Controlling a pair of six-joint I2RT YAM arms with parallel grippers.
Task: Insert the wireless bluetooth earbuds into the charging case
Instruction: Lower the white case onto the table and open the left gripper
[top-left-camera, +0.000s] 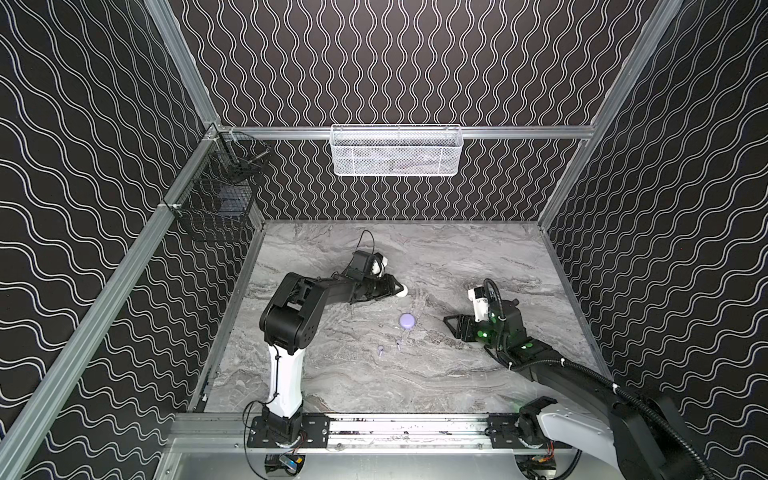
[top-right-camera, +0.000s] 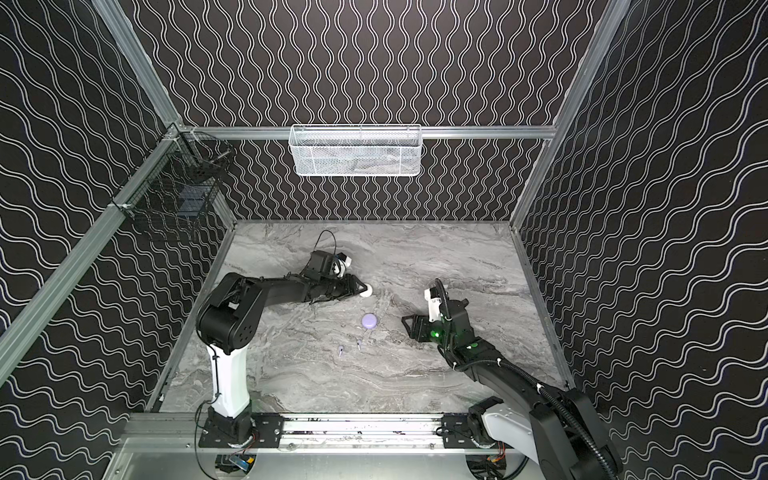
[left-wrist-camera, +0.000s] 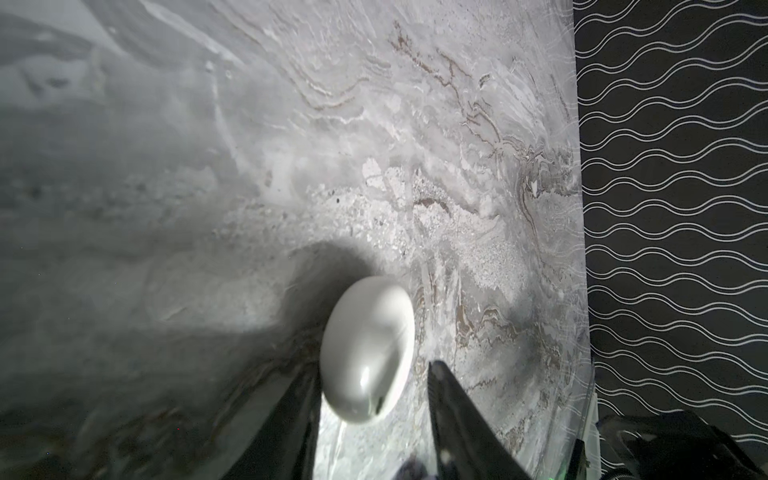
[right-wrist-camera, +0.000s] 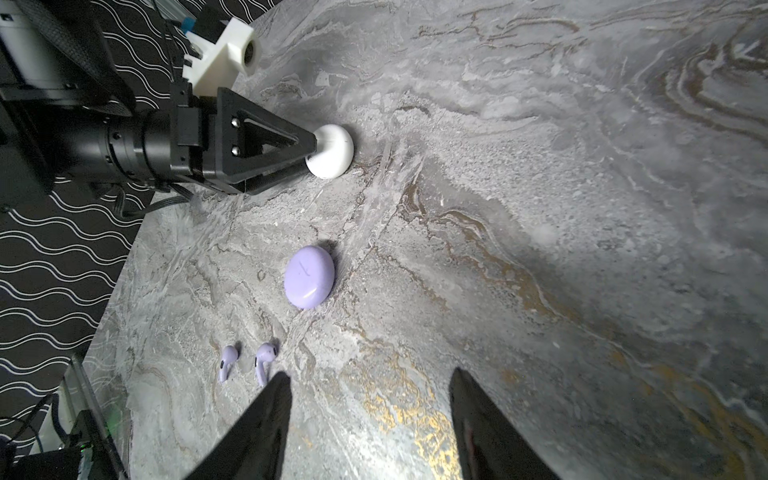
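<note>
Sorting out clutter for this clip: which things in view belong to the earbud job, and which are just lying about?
Job: lavender earbuds, lavender case, white case.
Lying about: white mesh basket, black wire basket, both hung on the frame rails.

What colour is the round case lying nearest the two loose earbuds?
Pale lavender. The round case shows best in the right wrist view.
</note>
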